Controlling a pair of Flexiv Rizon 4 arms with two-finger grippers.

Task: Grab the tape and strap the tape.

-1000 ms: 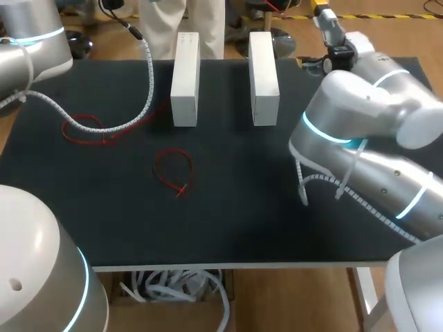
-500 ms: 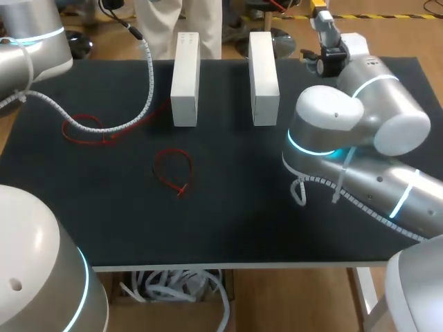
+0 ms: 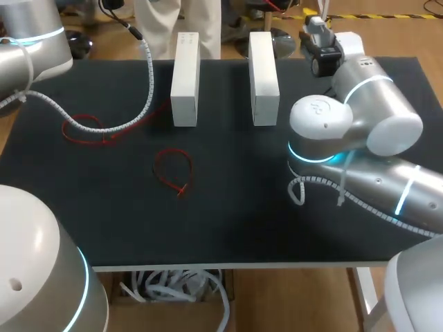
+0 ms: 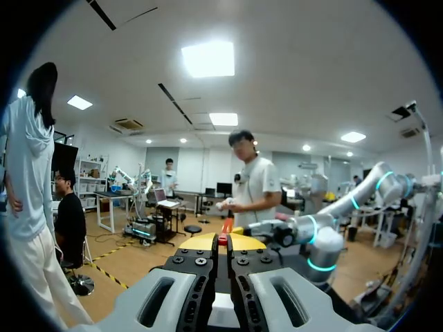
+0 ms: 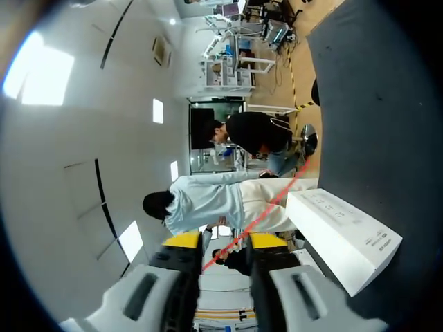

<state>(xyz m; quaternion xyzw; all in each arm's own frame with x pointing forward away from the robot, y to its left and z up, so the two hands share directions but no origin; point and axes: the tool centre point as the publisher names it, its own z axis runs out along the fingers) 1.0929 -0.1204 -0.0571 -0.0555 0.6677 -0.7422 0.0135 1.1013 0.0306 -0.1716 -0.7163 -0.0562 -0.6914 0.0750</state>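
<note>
The left gripper's (image 4: 223, 243) fingers are pressed nearly together on a short red tape (image 4: 225, 225) that stands up between the yellow tips. At the right gripper (image 5: 225, 242) the tips stand apart. A longer red tape (image 5: 266, 204) slants out through the gap, and I cannot tell whether it is clamped or only resting there.

That is the main risk. If the right grip is loose, the long tape could twist or slide out as the arm swings, and its free end would then miss the other piece. The two grippers are well apart, so bringing thin strips together probably leaves little room for error. The left arm's white hose (image 3: 147, 76) lies across one loop on the bench (image 3: 235, 214) and may drag it.

Counted:
- One tape shows in each gripper.
- Two red loops lie on the bench, one under the hose (image 3: 104, 140) and one nearer the middle (image 3: 180, 187).
- Two white blocks (image 3: 185, 79) (image 3: 263, 76) stand side by side at the far edge.
- The right arm (image 3: 360, 131) bends over the bench beside them.
</note>
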